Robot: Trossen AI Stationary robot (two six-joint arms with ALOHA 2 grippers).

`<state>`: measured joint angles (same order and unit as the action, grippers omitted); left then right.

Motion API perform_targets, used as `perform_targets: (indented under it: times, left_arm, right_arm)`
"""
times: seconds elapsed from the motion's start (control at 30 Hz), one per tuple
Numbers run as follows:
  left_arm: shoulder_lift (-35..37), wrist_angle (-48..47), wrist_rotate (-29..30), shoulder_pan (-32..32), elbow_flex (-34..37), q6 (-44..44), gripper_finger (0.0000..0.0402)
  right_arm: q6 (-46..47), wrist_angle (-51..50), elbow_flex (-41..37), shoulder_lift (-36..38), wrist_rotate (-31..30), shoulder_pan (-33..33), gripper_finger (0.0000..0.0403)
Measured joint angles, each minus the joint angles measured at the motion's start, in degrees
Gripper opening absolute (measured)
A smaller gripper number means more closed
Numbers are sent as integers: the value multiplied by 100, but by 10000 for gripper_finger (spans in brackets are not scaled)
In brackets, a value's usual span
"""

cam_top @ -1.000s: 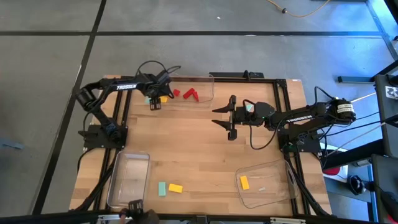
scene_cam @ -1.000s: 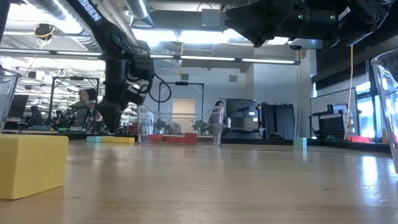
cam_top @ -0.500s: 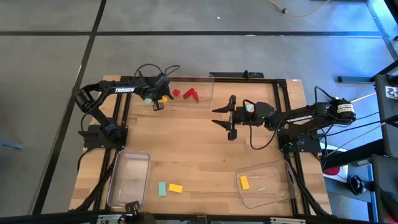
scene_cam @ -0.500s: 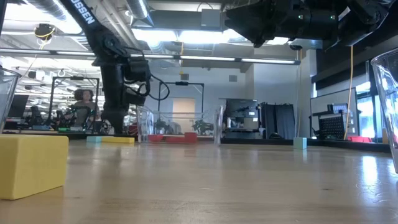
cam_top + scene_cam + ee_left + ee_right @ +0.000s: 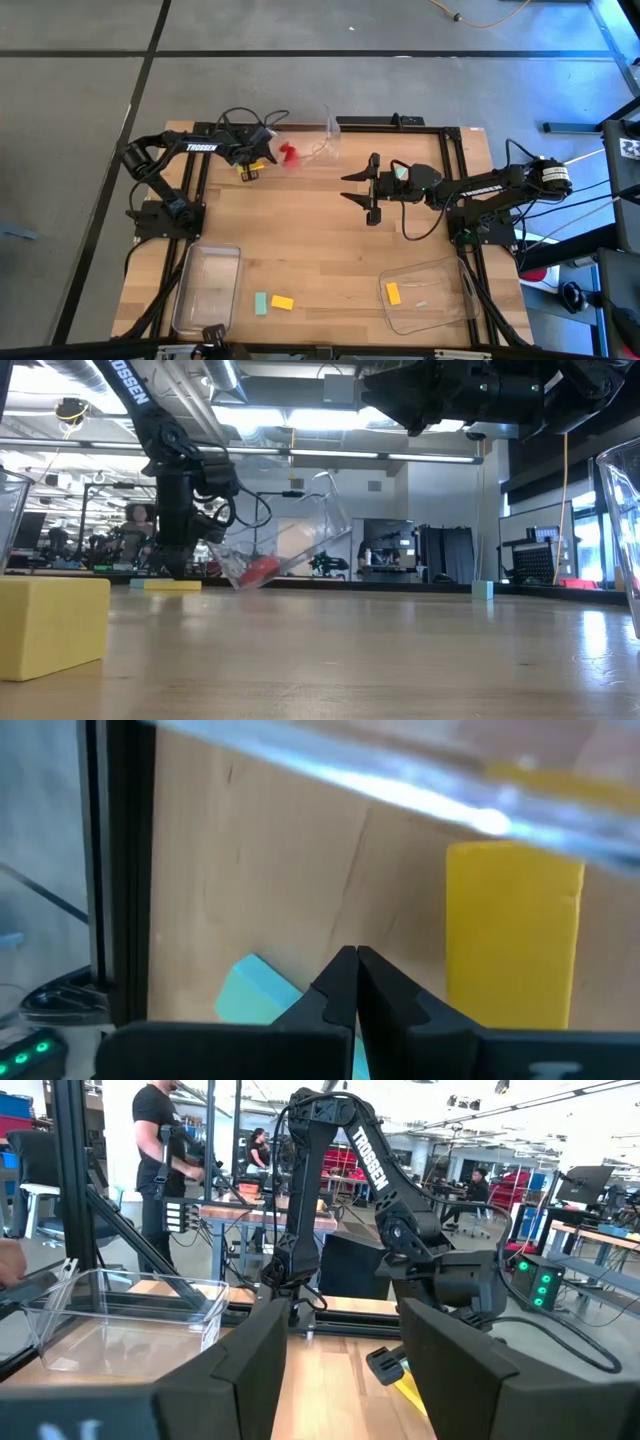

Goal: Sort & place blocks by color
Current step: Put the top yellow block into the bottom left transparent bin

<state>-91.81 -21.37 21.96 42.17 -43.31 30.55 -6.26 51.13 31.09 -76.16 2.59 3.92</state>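
My left gripper is shut at the table's far left, fingers pointing down over a yellow block and a pale teal block that lie flat on the wood. Just right of it a clear tray stands tipped, with its left end low and its right end in the air. Red blocks are heaped in its low end. My right gripper hangs open above the table's middle. A teal block lies beside it. My left gripper shows nothing between its shut fingertips in the wrist view. The tipped tray's clear edge passes close in front of them. Whether any part of the gripper touches the tray cannot be told.
A clear tray stands at the near left. A second clear tray at the near right holds a yellow block. A teal block and a yellow bar lie between them. People show in the room behind.
My left gripper has shut and moved down slightly. The far tray, flat a second ago, has tipped. Its right end has risen while its left end stays down. The red blocks have slid to its low left end.
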Motion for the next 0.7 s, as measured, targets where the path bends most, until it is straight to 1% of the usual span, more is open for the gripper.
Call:
perform_targets:
  times: [0.3,0.4,0.7]
  left_arm:
    - [0,-25,175,-128,-11,3,0]
    - [0,-206,219,-142,-149,0,0]
    - [4,-358,197,-273,-529,-37,0]
  right_arm:
    - [-2,0,0,0,0,0,198]
    - [0,0,0,0,0,0,198]
    - [-2,0,0,0,0,0,198]
